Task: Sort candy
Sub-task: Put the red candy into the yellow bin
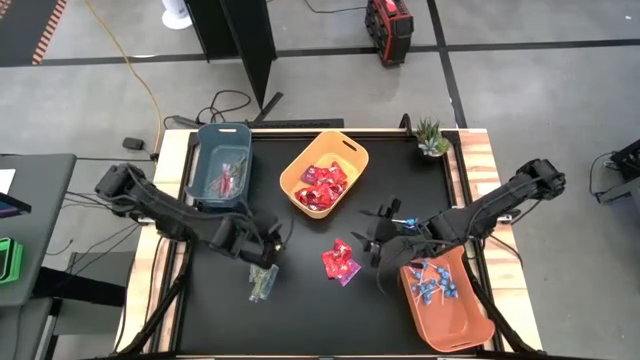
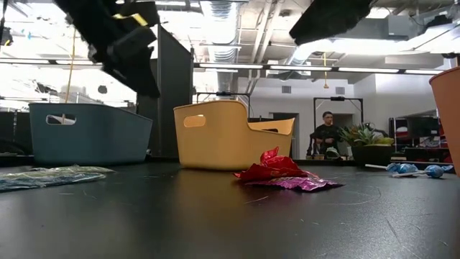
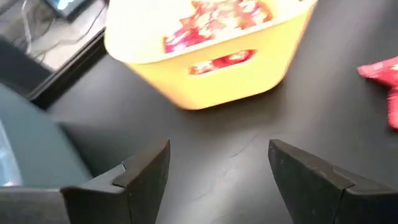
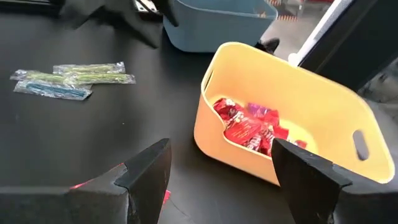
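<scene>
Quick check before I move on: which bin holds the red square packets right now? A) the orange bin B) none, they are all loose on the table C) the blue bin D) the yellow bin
D: the high view shows red packets piled inside the yellow bin, with a few more loose on the table.

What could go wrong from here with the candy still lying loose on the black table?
The thin clear green stick packets lie flat in a loose overlapping bunch below the open left gripper, so a pinch might lift several or slide off. The shiny red square packets are piled together, so the open right gripper could scatter them. The blue-wrapped lollipops beside the orange plastic bin may roll.
</scene>
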